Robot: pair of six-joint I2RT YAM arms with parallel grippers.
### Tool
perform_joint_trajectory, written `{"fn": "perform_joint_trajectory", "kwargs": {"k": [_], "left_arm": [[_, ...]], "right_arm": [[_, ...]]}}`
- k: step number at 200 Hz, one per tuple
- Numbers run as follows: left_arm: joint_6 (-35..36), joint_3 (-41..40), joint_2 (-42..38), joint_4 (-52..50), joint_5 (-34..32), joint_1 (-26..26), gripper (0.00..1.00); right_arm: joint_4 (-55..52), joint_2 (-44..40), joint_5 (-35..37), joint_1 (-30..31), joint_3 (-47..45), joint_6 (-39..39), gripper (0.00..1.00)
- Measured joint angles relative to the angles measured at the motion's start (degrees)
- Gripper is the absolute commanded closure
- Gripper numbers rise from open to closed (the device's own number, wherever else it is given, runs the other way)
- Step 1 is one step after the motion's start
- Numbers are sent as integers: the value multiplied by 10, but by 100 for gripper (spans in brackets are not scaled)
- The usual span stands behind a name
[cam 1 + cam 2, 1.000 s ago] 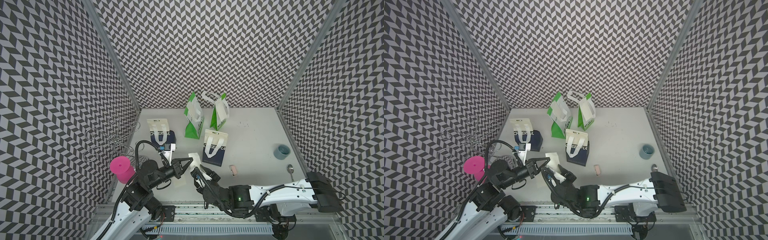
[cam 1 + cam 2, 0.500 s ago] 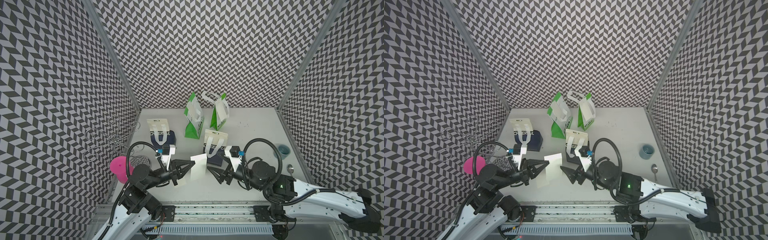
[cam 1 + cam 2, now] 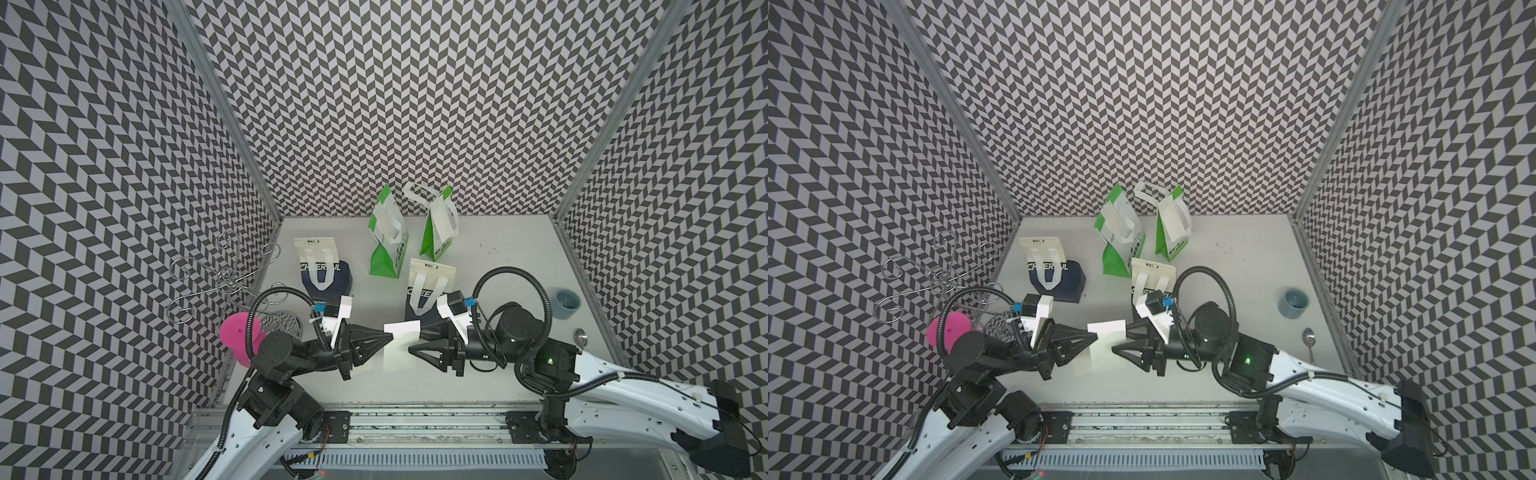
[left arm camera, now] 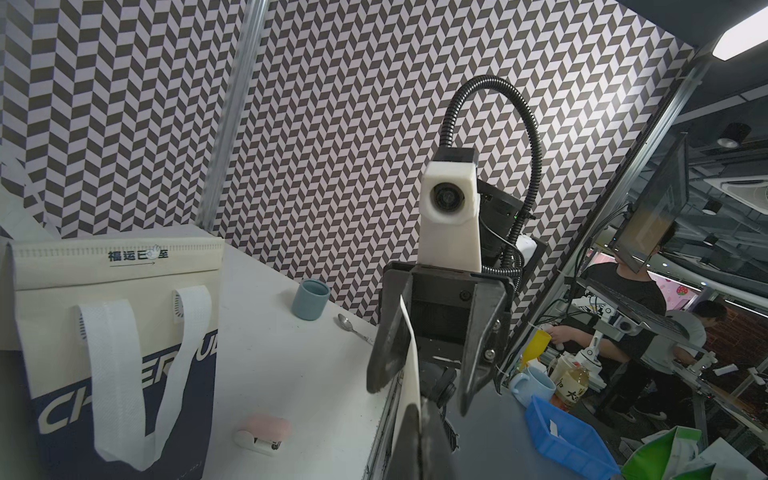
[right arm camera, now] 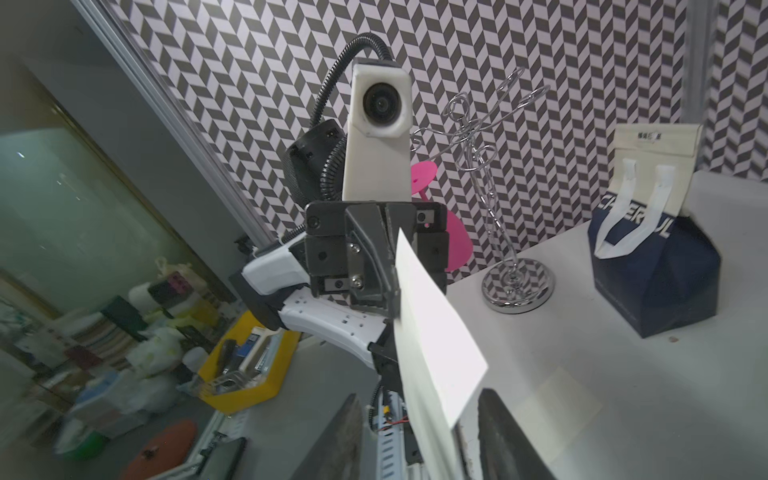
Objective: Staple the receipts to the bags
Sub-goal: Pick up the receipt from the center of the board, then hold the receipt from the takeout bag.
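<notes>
top view — receipt (image 3: 400,343) lengthwise downward

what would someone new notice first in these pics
Front and middle of the table, a white receipt is held up: the left gripper is shut on one end, and the right gripper, facing it, has its jaws apart around the other. Behind stand two green-and-white bags at the back and two navy bags nearer. A bright pink object sits at the left edge.
</notes>
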Motion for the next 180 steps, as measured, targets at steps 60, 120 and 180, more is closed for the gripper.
{"fn": "perform_joint_trajectory", "kwargs": {"k": [60, 120, 180], "left_arm": [[1, 0, 16, -2, -21, 0, 35], [25, 68, 122, -26, -141, 48, 20], [2, 111, 361, 128, -80, 140, 20]], "right_arm": [[-4, 7, 31, -4, 7, 4, 100], [-116, -49, 129, -126, 48, -2, 100], [-135, -7, 132, -145, 63, -3, 100]]}}
